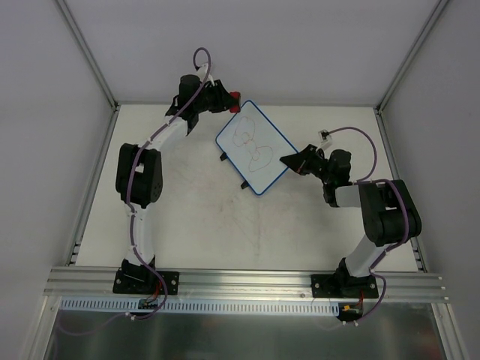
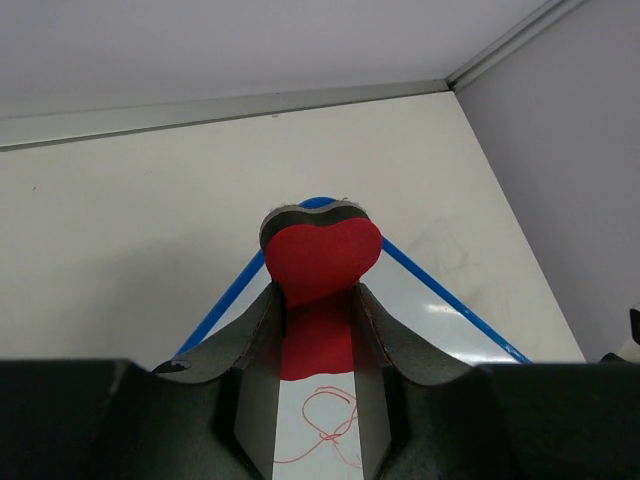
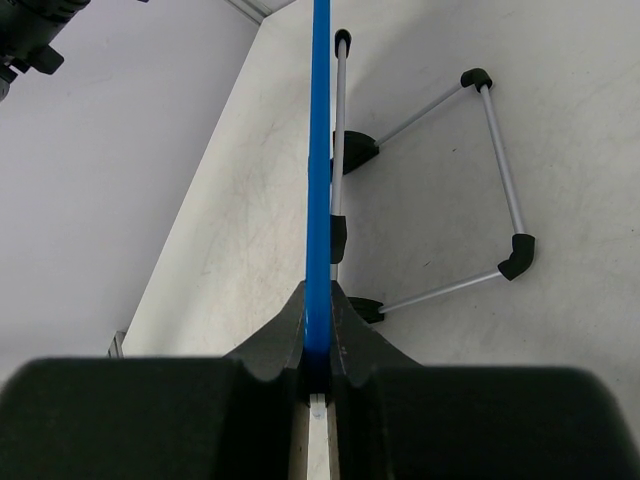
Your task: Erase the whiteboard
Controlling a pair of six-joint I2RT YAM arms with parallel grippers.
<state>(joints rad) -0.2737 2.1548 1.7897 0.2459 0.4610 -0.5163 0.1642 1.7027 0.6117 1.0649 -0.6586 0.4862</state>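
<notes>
The whiteboard (image 1: 264, 166) sits toward the far middle of the worktop (image 1: 187, 225), turned cornerwise like a diamond. Its blue rim (image 2: 445, 300) frames looping red scribbles (image 1: 251, 144) that nothing has wiped yet.

The right end effector (image 1: 291, 160) is clenched on the board's right-hand edge. Its wrist view looks straight along that edge, which is pinched between the two fingers. That hold is most likely there to steady the board so it cannot slide or tip under a wiping stroke.

The left end effector (image 1: 227, 98) hovers at the board's far corner, clamped on a red eraser (image 2: 322, 255) with a dark backing layer. The block pokes out past the fingertips so its face can reach the surface. I judge that the erasing has not begun.

Some things are unclear. Two black tabs (image 1: 225, 157) show on the near-left edge, and the right wrist view shows a wire stand (image 3: 500, 160) of silver rods with black joints beside the board. Whether the board leans on the stand or lies flat I cannot tell. Whether the eraser touches the rim is also hidden, and the left fingers cover much of the scribble in their own view.
</notes>
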